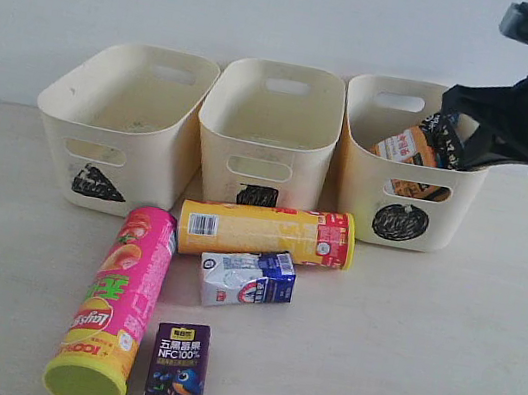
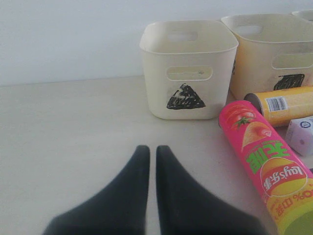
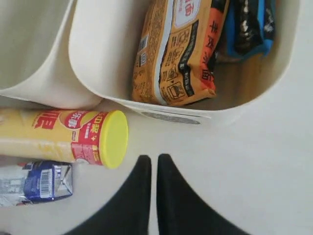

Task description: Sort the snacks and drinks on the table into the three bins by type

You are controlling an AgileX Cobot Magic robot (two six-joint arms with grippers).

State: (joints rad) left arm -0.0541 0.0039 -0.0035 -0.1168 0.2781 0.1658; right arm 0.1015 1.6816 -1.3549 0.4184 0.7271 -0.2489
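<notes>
The right gripper (image 3: 153, 160), pinched shut and empty by the circle-marked bin (image 1: 458, 218), should open wide before straddling the yellow chip tube (image 1: 263, 231) mid-length.

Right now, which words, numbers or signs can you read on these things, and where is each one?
"NFC100%": purple carton.
"Lay's", "100%": pink tube.
Scribbled triangle: left tub.
Scribbled square: middle tub.
Scribbled circle: right tub.
Too blurred to read: yellow tube, white carton, orange bag.

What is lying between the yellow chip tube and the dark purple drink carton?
The white and blue carton lies there on its side, as the exterior view shows.
</notes>
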